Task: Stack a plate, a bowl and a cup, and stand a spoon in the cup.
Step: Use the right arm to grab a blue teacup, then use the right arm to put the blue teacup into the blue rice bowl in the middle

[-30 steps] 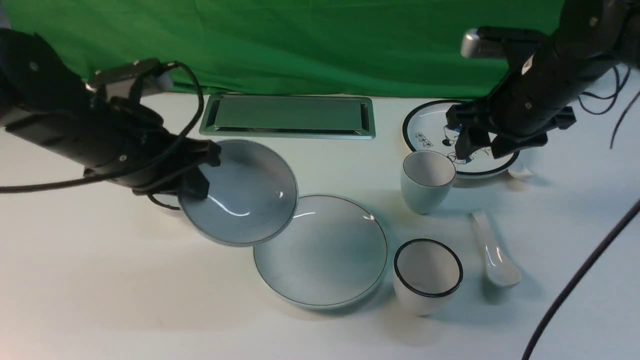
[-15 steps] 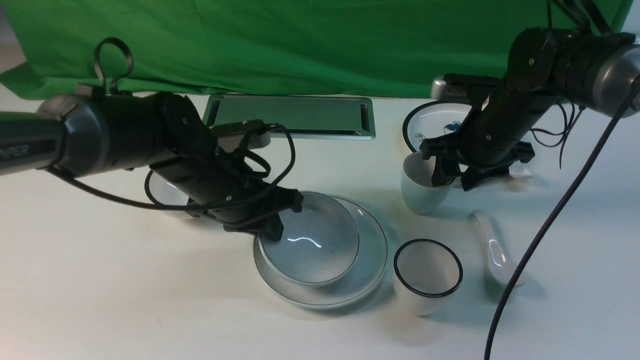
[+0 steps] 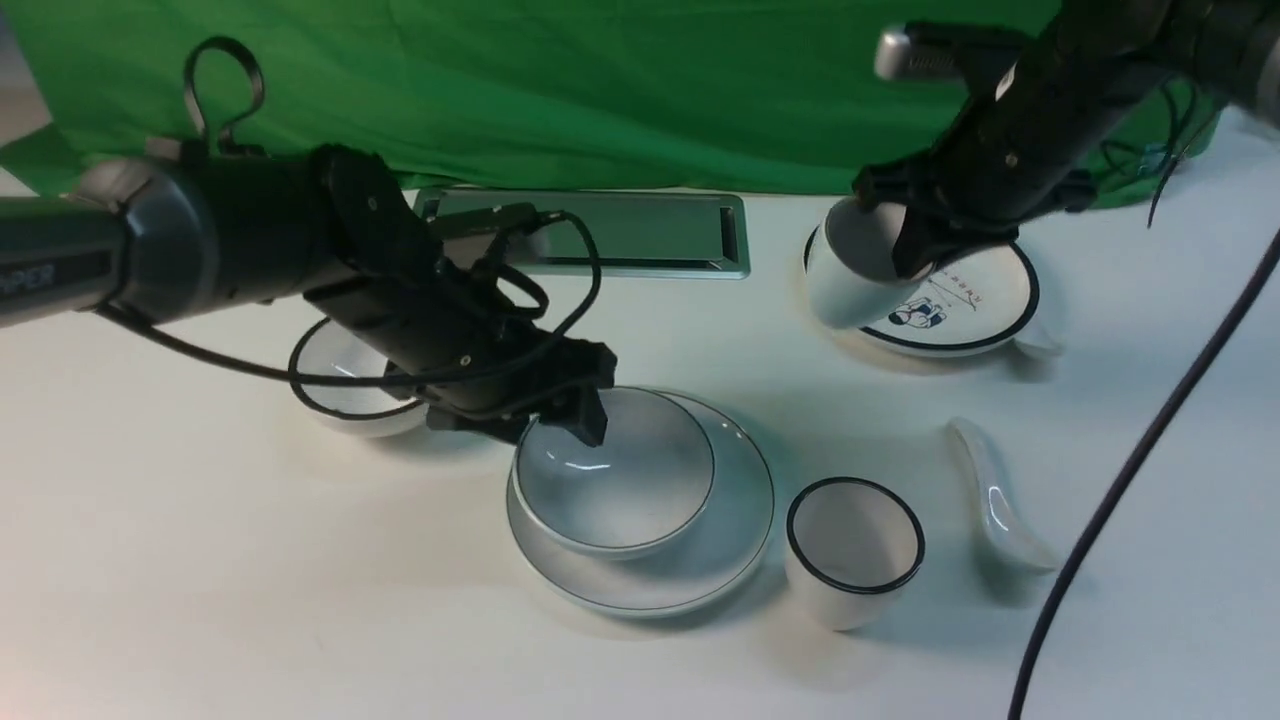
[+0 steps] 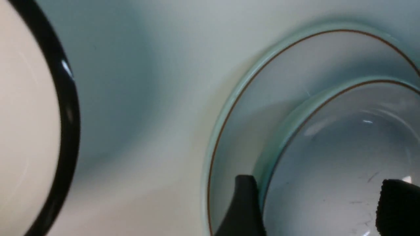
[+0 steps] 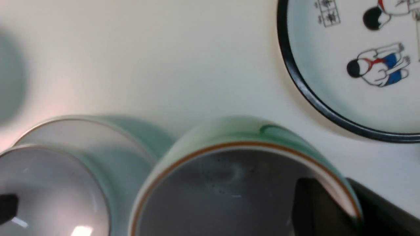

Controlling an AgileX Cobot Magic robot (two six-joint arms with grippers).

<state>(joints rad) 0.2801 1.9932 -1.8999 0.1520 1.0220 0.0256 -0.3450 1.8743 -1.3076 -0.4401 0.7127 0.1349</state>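
Observation:
The bowl sits inside the plate at the table's middle. My left gripper is open at the bowl's back left rim. In the left wrist view, one finger is outside the rim and the other is inside over the bowl. My right gripper is shut on the rim of the cup and holds it tilted in the air at the back right. In the right wrist view one finger is inside the cup and one outside. The spoon lies on the table at the right.
A black-rimmed cup stands just right of the plate. A black-rimmed bowl sits behind my left arm. A cartoon plate lies under the lifted cup. A metal hatch is set in the table at the back.
My left arm brought the bowl down into the plate and its jaws are now apart. My right gripper closed on the cup's rim and lifted it up and back off the table.

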